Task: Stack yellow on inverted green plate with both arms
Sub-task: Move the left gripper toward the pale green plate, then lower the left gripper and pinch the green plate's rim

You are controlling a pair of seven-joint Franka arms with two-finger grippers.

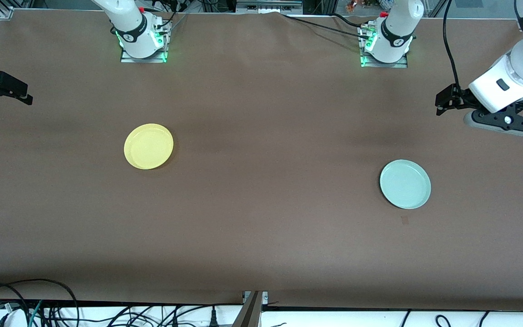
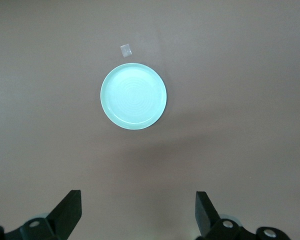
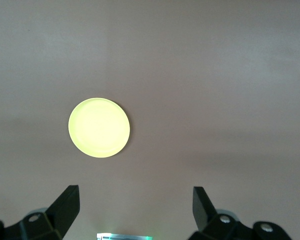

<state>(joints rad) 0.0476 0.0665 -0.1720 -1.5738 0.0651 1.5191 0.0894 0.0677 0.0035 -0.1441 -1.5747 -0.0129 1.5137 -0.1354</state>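
The yellow plate (image 1: 148, 146) lies flat on the brown table toward the right arm's end, rim up. It also shows in the right wrist view (image 3: 99, 127). The pale green plate (image 1: 405, 184) lies flat toward the left arm's end, a little nearer the front camera, hollow side up. It also shows in the left wrist view (image 2: 133, 96). My left gripper (image 1: 445, 101) hangs open and empty high over the table's end by the green plate; its jaws (image 2: 137, 200) stand wide apart. My right gripper (image 1: 7, 95) hangs open and empty (image 3: 135, 197) over the table's right-arm end.
A small square patch (image 1: 404, 220) sits on the table just nearer the front camera than the green plate, also in the left wrist view (image 2: 125, 50). The arm bases (image 1: 143, 43) (image 1: 385, 47) stand along the table's edge farthest from the camera. Cables lie off the near edge.
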